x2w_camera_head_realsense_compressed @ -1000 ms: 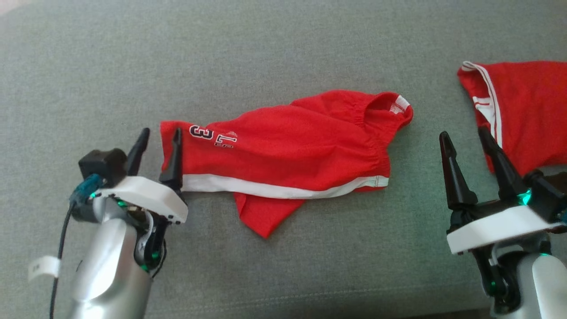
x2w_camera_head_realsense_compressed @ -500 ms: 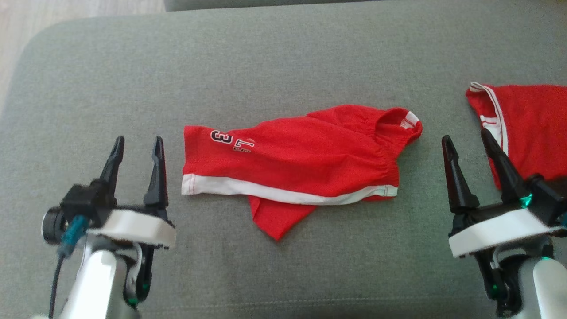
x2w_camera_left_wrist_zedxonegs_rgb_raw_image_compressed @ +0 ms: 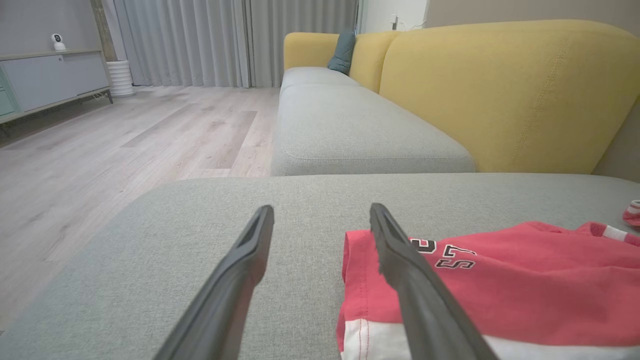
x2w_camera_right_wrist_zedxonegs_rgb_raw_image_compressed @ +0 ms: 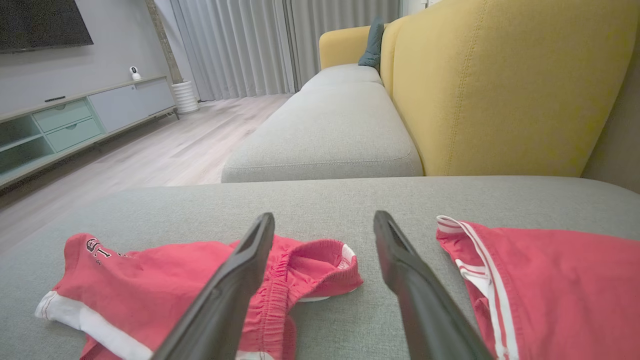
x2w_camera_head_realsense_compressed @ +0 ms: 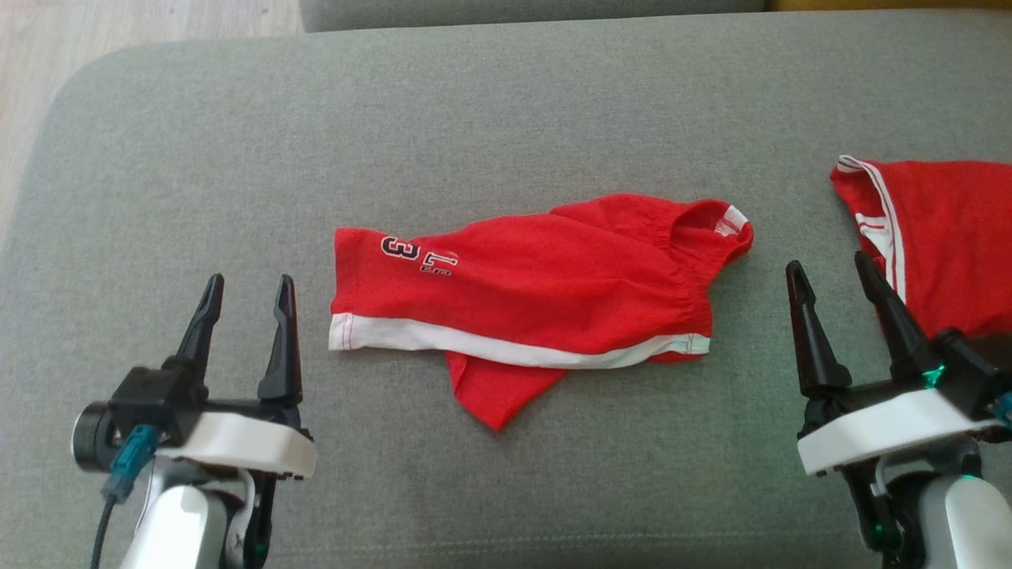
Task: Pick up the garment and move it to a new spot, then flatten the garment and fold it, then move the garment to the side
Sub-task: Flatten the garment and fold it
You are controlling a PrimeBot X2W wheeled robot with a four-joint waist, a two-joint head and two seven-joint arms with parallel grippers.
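Observation:
The garment (x2w_camera_head_realsense_compressed: 538,292), red shorts with a white side stripe and a printed number, lies crumpled and partly folded over itself in the middle of the grey sofa seat (x2w_camera_head_realsense_compressed: 474,118). My left gripper (x2w_camera_head_realsense_compressed: 251,280) hovers open just left of its hem end, touching nothing. In the left wrist view the left gripper (x2w_camera_left_wrist_zedxonegs_rgb_raw_image_compressed: 321,207) has the garment (x2w_camera_left_wrist_zedxonegs_rgb_raw_image_compressed: 525,280) behind its right finger. My right gripper (x2w_camera_head_realsense_compressed: 828,262) stands open to the right of the waistband. In the right wrist view the right gripper (x2w_camera_right_wrist_zedxonegs_rgb_raw_image_compressed: 324,215) has the garment (x2w_camera_right_wrist_zedxonegs_rgb_raw_image_compressed: 150,285) to its left.
A second red garment (x2w_camera_head_realsense_compressed: 949,237) with white stripes lies at the right, partly behind my right gripper; it is also in the right wrist view (x2w_camera_right_wrist_zedxonegs_rgb_raw_image_compressed: 550,290). The seat's rounded left edge drops to wooden floor (x2w_camera_head_realsense_compressed: 47,47). A yellow sofa back (x2w_camera_left_wrist_zedxonegs_rgb_raw_image_compressed: 500,95) rises behind.
The head camera has shifted, bringing in the seat's far edge and the floor. My left gripper has drawn back from the garment's left edge, open. The right gripper has stayed put.

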